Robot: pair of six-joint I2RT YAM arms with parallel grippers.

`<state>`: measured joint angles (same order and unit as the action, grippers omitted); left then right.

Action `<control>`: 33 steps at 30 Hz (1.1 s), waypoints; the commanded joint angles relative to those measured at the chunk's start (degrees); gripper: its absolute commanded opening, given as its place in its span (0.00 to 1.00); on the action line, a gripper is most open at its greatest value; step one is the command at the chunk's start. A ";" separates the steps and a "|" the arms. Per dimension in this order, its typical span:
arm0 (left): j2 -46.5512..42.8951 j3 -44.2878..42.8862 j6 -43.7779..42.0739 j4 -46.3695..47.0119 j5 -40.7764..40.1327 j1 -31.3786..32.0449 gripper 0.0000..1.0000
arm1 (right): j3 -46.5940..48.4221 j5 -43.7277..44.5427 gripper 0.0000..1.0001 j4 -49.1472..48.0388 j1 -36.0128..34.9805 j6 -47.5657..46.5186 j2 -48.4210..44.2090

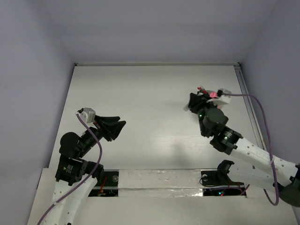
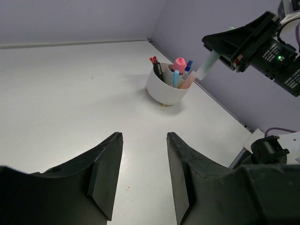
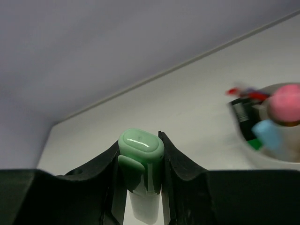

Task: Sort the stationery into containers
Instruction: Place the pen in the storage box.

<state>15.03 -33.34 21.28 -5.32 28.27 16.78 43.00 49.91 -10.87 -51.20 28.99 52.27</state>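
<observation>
While the right end effector point(image 3: 139, 161) is clamped on a shiny, round-topped mint marker point(image 3: 140, 146) near the round whitish cup point(image 2: 164, 91), the left end effector point(image 2: 144, 140) is spread apart over the white bench point(image 2: 70, 93). Print point(image 2: 271, 54) on the right arm point(image 2: 288, 77) is too blurred to read.

The left arm is folded low near its base, wrist pointing right, its gripper point(image 1: 114, 127) with jaws parted and nothing between them. The right arm stretches far forward, its gripper point(image 1: 192, 104) clamped on a mint-green marker point(image 3: 140, 150).
</observation>
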 commanded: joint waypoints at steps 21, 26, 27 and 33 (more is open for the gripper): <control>-1.58 -0.23 -0.36 4.53 3.72 -0.16 0.32 | -9.69 9.32 0.05 -19.26 26.59 -18.80 10.03; -1.67 -0.23 -0.36 4.62 4.07 -0.16 0.31 | -10.13 9.85 0.06 -22.26 27.12 -19.59 12.94; -1.75 -0.23 -0.36 4.62 4.07 -0.16 0.31 | -10.22 9.68 0.06 -22.96 27.12 -19.50 13.64; -2.11 -0.14 -0.36 4.79 4.51 -0.16 0.28 | -11.36 10.03 0.07 -25.68 28.17 -19.59 15.93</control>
<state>13.89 -33.34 21.26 -4.05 31.48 16.78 32.69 57.39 -30.06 -23.88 9.93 67.88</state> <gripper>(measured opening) 0.285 0.337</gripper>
